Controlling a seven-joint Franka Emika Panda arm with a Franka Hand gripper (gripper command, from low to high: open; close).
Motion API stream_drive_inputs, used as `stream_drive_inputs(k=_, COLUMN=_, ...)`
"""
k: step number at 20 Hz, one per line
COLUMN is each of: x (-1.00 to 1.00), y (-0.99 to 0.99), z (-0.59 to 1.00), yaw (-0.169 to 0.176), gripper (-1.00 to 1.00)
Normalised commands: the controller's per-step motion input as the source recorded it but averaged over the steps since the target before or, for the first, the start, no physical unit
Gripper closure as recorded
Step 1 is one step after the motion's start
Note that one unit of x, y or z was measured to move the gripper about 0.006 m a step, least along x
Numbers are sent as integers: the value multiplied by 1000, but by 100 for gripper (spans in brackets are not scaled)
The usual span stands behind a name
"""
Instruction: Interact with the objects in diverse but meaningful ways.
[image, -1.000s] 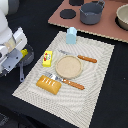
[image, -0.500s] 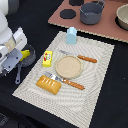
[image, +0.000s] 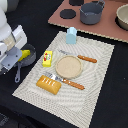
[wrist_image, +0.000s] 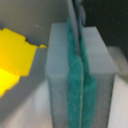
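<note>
Wrist view: pincer (wrist_image: 80, 85) pressed together (cheese wedge (wrist_image: 15, 57) beside).

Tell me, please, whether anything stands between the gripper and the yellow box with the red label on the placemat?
Nothing visible does. The gripper sits over the grey pan at the exterior view's left, beside the placemat. The yellow box lies just inside the mat's near edge, with only the pan's rim and bare mat between them. The wrist view shows the pads pressed together.

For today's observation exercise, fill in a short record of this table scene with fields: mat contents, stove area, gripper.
mat centre: round plate
beside plate: bread loaf, yellow box, two orange-handled utensils
mat far edge: milk carton
stove board: grey pot
gripper: over small pan holding something yellow
jaws: pads pressed together in wrist view
</note>
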Motion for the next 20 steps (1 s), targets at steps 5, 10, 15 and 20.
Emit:
stream_drive_inputs(k=5, x=-10, y=421, z=669, yaw=40, gripper=100)
stream_drive_inputs(k=10, x=81, y=445, z=556, yaw=27, gripper=100)
stream_drive_inputs(k=15, x=194, y=497, z=478, yaw=17, gripper=100)
stream_drive_inputs(k=20, x=217, y=555, z=375, yaw=6, gripper=100)
